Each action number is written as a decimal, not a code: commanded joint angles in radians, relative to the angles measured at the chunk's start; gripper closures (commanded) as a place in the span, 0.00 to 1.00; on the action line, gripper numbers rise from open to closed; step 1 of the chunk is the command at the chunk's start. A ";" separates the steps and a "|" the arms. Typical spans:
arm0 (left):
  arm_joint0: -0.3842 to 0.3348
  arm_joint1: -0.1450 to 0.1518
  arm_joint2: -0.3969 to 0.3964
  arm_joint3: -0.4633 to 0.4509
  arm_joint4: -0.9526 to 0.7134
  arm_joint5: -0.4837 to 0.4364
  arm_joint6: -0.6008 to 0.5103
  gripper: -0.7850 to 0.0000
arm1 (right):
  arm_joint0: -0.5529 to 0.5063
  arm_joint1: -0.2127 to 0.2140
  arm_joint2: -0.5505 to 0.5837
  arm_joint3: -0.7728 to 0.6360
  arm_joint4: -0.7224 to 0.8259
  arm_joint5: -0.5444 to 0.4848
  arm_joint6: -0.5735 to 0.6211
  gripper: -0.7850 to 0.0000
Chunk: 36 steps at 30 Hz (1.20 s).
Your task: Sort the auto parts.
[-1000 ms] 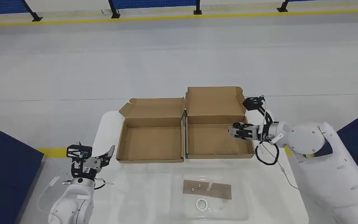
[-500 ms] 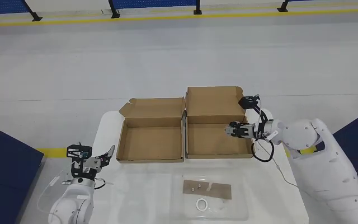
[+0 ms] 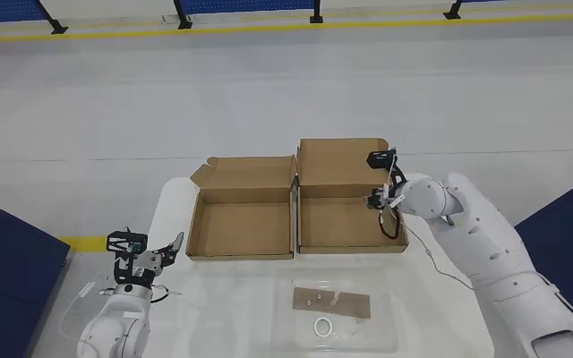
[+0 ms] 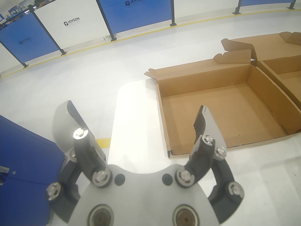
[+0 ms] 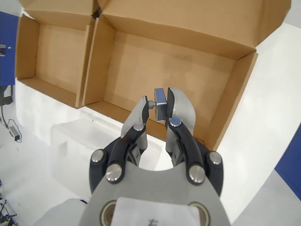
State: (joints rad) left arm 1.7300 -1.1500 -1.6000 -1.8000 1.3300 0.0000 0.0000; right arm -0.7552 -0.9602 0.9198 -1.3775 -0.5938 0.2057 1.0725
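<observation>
**Right claw holds a metal part over the right-hand box**

Your left claw [image 4: 135,109] hangs over the worktop's [image 3: 233,304] left edge, fingers spread wide, with nothing between them. Beyond it the barrier panels [image 4: 138,3] carry printed lettering.

Two open cardboard boxes sit side by side along the far edge, the left box [image 3: 240,222] touching the right box [image 3: 340,224].

Near the front edge you have a clear tray [image 3: 376,340] holding a cardboard strip [image 3: 333,302] and a white ring [image 3: 322,328].

Your right claw [image 5: 157,96] pinches a small metal block [image 5: 160,104] with a stud on one face. It is held above the right box, close to the box's right wall. A label [image 5: 155,212] on that wrist bears a mark too cut off to read.
</observation>
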 commanded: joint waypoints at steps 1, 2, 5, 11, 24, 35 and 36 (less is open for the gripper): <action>0.000 0.000 0.000 0.000 0.000 0.000 0.000 0.00 | 0.029 -0.015 -0.040 0.049 -0.022 0.028 0.005 1.00; 0.000 0.000 0.000 0.000 0.000 0.000 0.000 0.00 | 0.041 -0.022 -0.059 0.071 -0.038 0.042 0.005 1.00; 0.000 0.000 0.000 0.000 0.000 0.000 0.000 0.00 | 0.069 -0.046 -0.103 0.139 -0.045 0.067 0.004 1.00; 0.000 0.000 0.000 0.000 0.000 0.000 0.000 0.00 | 0.107 -0.090 -0.174 0.262 -0.040 0.079 -0.004 1.00; 0.000 0.000 0.000 0.000 0.000 0.000 0.000 0.00 | 0.115 -0.117 -0.208 0.328 -0.056 0.093 -0.050 1.00; 0.000 0.000 0.000 0.000 0.000 0.000 0.000 0.00 | 0.157 -0.170 -0.254 0.456 -0.097 0.149 -0.068 1.00; 0.000 0.000 0.000 0.000 0.000 0.000 0.000 0.00 | 0.163 -0.177 -0.258 0.470 -0.096 0.149 -0.071 1.00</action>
State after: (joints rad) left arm 1.7300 -1.1500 -1.6000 -1.8000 1.3300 0.0000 0.0000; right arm -0.5984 -1.1310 0.6659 -0.9230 -0.6909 0.3553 1.0033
